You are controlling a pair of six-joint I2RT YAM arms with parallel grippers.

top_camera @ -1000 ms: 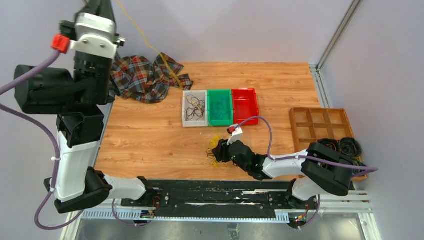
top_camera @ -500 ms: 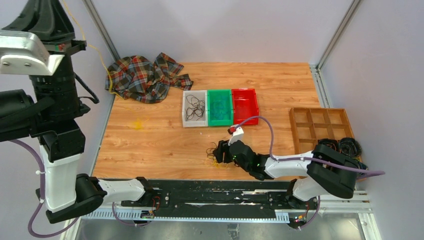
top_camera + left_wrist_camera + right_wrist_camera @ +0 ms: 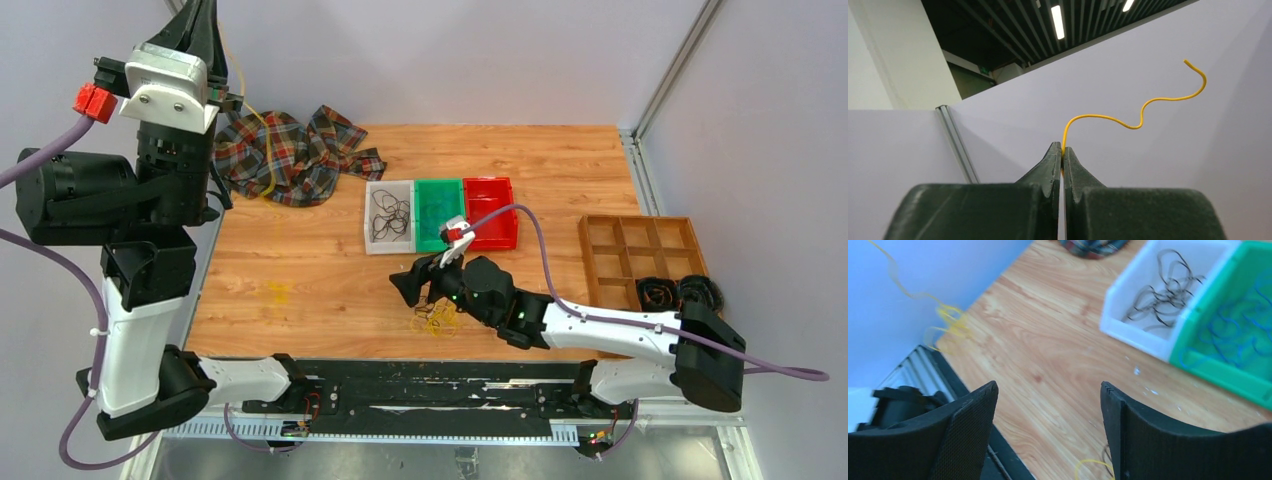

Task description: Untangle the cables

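From the top camera, the left gripper point(image 3: 203, 20) is raised high at 10 o'clock, and a yellow cable point(image 3: 266, 150) hangs from it past the plaid cloth point(image 3: 300, 150) to a small yellow curl on the table point(image 3: 300, 260). The right gripper point(image 3: 412, 283) hovers low at centre, with the tangle of cables point(image 3: 437, 320) just at its 5 o'clock. The white bin point(image 3: 371, 215) and green bin point(image 3: 440, 240) lie at its 12 o'clock.

In the left wrist view, the claw is clenched on the yellow cable, which snakes off toward 2 o'clock.

In the right wrist view, the claw is released, its fingers point(image 3: 973, 410) wide apart with nothing between them. Black cables point(image 3: 1160, 295) fill the white bin at 1 o'clock, and blue-green cables point(image 3: 1238, 335) the green bin beside it.
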